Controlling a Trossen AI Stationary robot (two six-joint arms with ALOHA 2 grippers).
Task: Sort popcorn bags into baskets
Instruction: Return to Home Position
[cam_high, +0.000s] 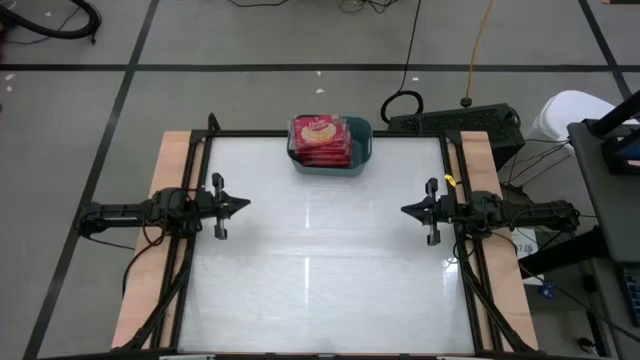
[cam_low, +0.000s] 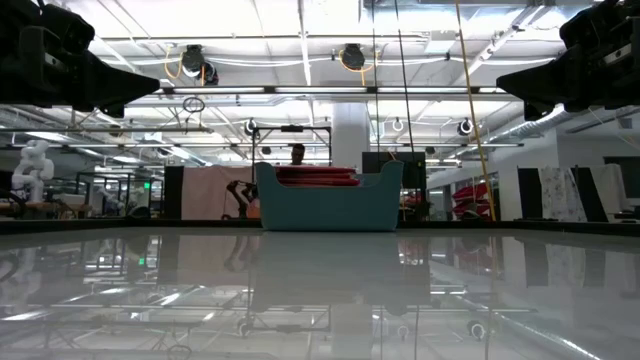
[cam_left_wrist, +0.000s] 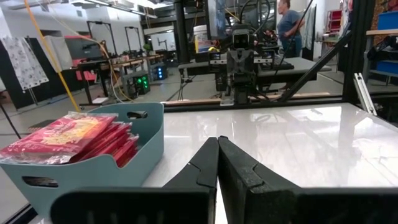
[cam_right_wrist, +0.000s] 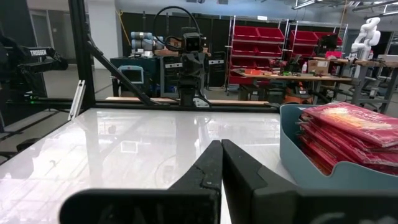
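The teal-blue basket (cam_high: 331, 147) stands at the table's far edge, in the middle. Several red popcorn bags (cam_high: 320, 140) lie stacked flat inside it, rising above its rim; the top one shows a yellow-orange picture. The basket (cam_left_wrist: 93, 167) and bags (cam_left_wrist: 65, 138) show in the left wrist view, and the basket (cam_right_wrist: 323, 163) and bags (cam_right_wrist: 354, 134) in the right wrist view. My left gripper (cam_high: 246, 205) hovers shut over the table's left side. My right gripper (cam_high: 404, 210) hovers shut over the right side. Both point toward the table's middle and hold nothing.
The white glossy table (cam_high: 320, 270) stretches bare between the two arms and toward its near edge. A black frame (cam_high: 208, 130) runs along the table's sides. A person (cam_left_wrist: 290, 25) stands in the room beyond the table's right side. Cables and a black box (cam_high: 455, 120) lie past the far edge.
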